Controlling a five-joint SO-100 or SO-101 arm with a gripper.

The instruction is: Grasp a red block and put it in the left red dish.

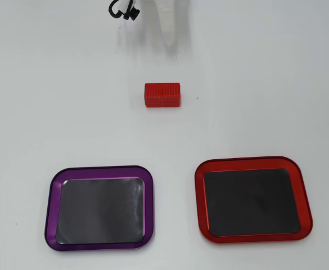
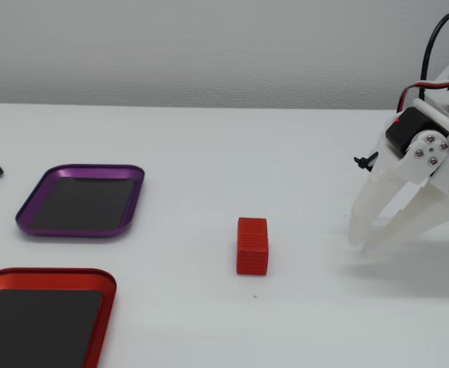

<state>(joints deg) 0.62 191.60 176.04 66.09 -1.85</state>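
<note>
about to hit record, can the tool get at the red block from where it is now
Probably yes. The tool sits apart from the red block with only bare white table between them. Its fingers are closed. Both trays lie on the block's far side.

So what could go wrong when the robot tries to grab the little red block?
1. The red block is small and loose on the smooth table, and the tool is off to one side. One finger could nudge it away before closing.
2. The purple dish sits right beside the red dish, same shape, both empty. The block could land in the wrong one.
</note>
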